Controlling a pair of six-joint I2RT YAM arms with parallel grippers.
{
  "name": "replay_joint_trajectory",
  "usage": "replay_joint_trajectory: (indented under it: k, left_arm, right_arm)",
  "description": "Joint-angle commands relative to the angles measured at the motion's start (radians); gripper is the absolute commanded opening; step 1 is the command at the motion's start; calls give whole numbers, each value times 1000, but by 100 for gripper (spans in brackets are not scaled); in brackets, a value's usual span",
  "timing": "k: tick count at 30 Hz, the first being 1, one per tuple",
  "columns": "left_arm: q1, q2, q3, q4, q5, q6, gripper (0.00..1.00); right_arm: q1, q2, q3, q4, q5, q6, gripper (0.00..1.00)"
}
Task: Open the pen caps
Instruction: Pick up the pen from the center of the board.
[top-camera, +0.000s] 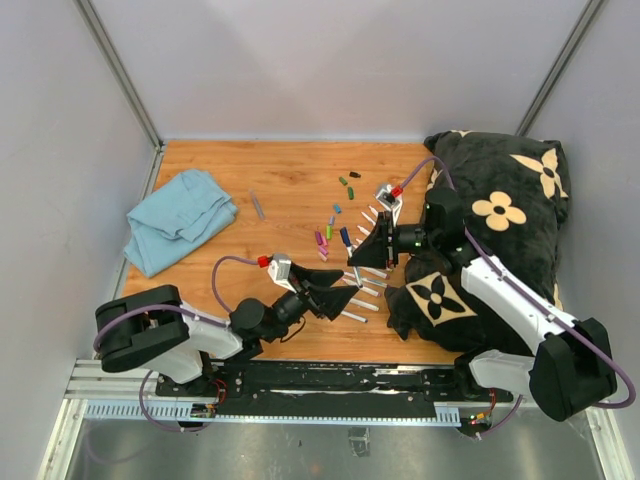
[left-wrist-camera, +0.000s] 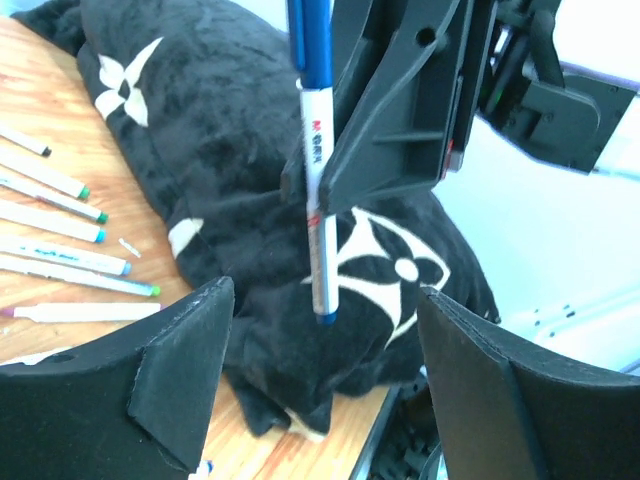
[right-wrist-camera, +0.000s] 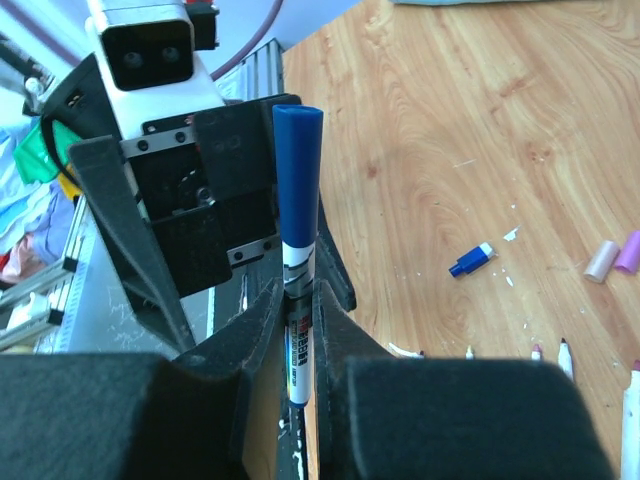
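Grey walls (top-camera: 330, 70) box in a wood table (top-camera: 290, 180) bearing a cloth (top-camera: 178, 222) and a pillow (top-camera: 520, 240); only the wrist views make plain that the right gripper (right-wrist-camera: 298, 310) clamps a pen (right-wrist-camera: 298, 255) with its blue cap (right-wrist-camera: 298, 165) on, while the left gripper (left-wrist-camera: 322, 300) gapes wide.

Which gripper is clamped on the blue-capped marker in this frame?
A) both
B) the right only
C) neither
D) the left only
B: the right gripper has its fingers closed on the barrel of the blue-capped marker, while the left gripper is open, its fingers well apart on either side of the marker.
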Motion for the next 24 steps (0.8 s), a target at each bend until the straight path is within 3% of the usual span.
replay_joint_trajectory:
  k: [1,5,10,16,19,24]
  left_arm:
    - [-5,-47,-81,227,65,90,84]
    - [34,-160,-118,156,100,94,96]
    - [148,-342,-84,-99,241,3,99]
    - [170,-425,12,-288,273,-16,99]
    - [176,-409,66,-372,272,-22,95]
    - [202,-373,102,-401,280,-68,77]
  right_arm:
    - [-10,10,45,-103,-140,-162,1]
    - [-11,24,68,-172,-196,-251,1]
    - [-11,52,94,-239,-250,-301,6]
    - [-9,84,108,-248,-328,-301,6]
    - [-9,87,110,-247,-350,-300,4]
    - [-8,83,110,-247,-369,-301,4]
